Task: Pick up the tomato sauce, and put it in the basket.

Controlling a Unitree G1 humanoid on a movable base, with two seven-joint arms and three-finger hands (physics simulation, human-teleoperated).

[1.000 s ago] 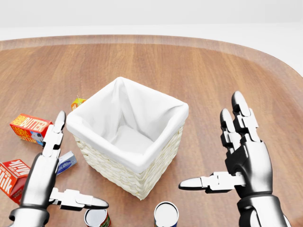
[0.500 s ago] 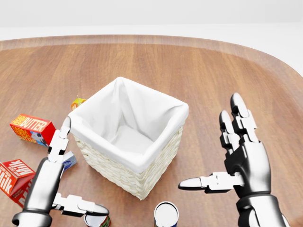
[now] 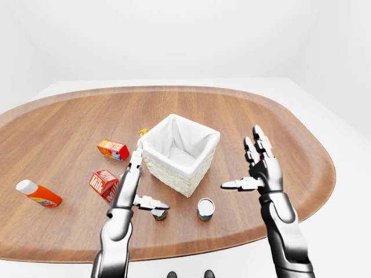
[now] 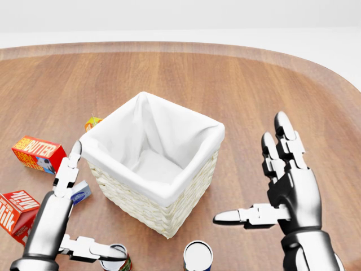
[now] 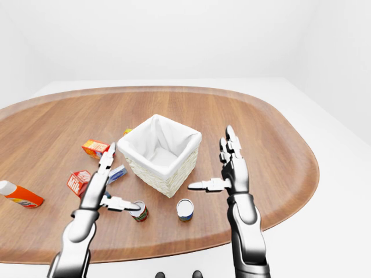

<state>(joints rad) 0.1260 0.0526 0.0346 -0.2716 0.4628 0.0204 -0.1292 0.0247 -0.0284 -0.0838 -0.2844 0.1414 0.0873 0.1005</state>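
Tomato sauce not yet gripped; we held left hand open over it, right hand open; next, closing around the can.

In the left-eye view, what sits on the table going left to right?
Orange bottle → milk carton → butter box → red-labelled can → white-lined basket → blue-labelled can → right robot hand.

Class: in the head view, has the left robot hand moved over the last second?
Yes. The left robot hand has dropped toward the view's bottom, judged against the fixed basket.
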